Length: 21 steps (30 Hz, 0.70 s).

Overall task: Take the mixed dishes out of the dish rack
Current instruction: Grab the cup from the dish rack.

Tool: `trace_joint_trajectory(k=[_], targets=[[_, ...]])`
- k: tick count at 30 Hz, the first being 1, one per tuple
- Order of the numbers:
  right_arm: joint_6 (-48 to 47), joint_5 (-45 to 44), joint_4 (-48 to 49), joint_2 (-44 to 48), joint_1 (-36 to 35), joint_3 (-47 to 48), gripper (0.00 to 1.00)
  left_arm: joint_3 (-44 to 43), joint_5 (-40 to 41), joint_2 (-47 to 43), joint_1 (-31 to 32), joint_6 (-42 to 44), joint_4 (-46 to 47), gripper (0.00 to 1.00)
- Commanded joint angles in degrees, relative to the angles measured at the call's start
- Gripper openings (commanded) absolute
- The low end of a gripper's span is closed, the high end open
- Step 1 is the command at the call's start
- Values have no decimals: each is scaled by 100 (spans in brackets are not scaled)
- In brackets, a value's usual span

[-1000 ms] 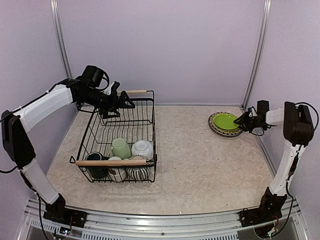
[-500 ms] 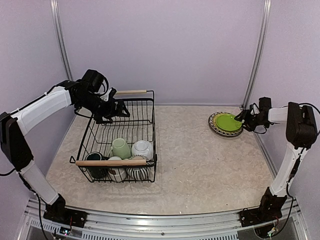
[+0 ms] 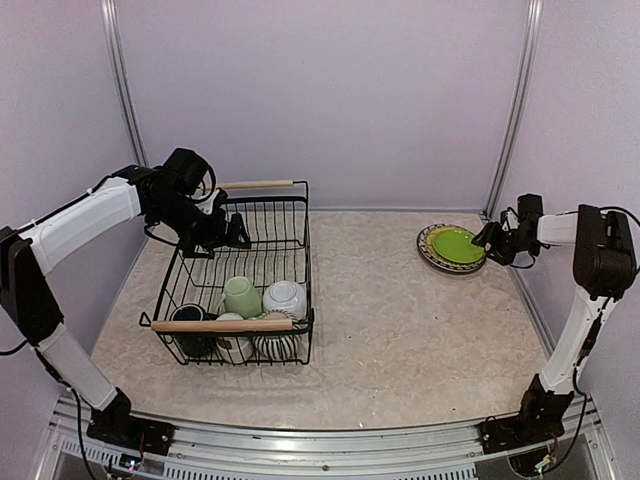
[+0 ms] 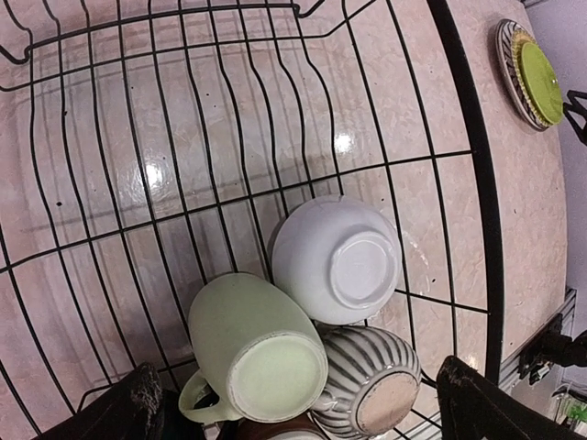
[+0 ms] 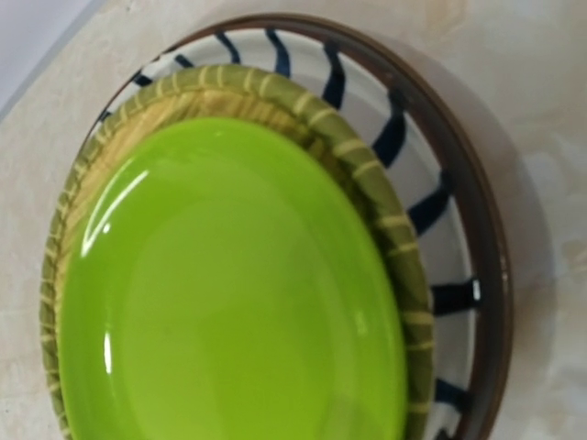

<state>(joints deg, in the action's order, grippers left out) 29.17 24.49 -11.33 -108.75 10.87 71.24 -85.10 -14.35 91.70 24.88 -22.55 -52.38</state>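
The dish rack (image 3: 222,325) stands at the left, its wires filling the left wrist view (image 4: 463,156). At its near end lie the pale green mug (image 3: 241,296) (image 4: 257,339), the white bowl (image 3: 287,297) (image 4: 335,261), the striped mug (image 3: 273,340) (image 4: 371,380) and the dark teal mug (image 3: 190,320). My left gripper (image 3: 228,235) (image 4: 303,403) is open and empty above the rack's far half. The lime-green plate (image 3: 455,244) (image 5: 229,284) lies on the striped plate (image 3: 432,252) (image 5: 431,183) at the right. My right gripper (image 3: 488,238) is at their right edge, with its fingers unseen.
The rack has a far wooden handle (image 3: 258,184) and a near one. A small pale dish (image 3: 232,346) sits under the near handle, too hidden to name. Metal posts (image 3: 512,110) stand at the back corners. The side walls are close to both arms.
My left gripper has moved down and left, from the far handle to over the rack's far half. My right gripper has stayed at the plates' edge.
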Motion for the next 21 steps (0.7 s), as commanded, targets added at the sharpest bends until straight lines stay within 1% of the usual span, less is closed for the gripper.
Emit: trace_joint_trajectory(k=[1, 4, 7, 11, 16, 19, 21], targets=[[-25, 41, 37, 49, -145, 73, 62, 200, 155, -220, 51, 119, -208, 99], [16, 221, 124, -18, -207, 102, 60, 297, 156, -283, 82, 114, -261, 99], [-130, -24, -18, 114, -271, 91, 61, 351, 169, -308, 125, 103, -319, 99], [-385, -435, -312, 563, -283, -91, 65, 436, 364, -233, 204, 34, -482, 99], [-720, -913, -638, 1310, -376, -588, 74, 743, 558, -246, 345, 82, -613, 91], [-753, -919, -639, 1772, -484, -1054, 76, 859, 514, -251, 398, 109, -616, 83], [-743, -946, -640, 2065, -568, -1358, 76, 880, 439, -229, 448, 139, -578, 79]])
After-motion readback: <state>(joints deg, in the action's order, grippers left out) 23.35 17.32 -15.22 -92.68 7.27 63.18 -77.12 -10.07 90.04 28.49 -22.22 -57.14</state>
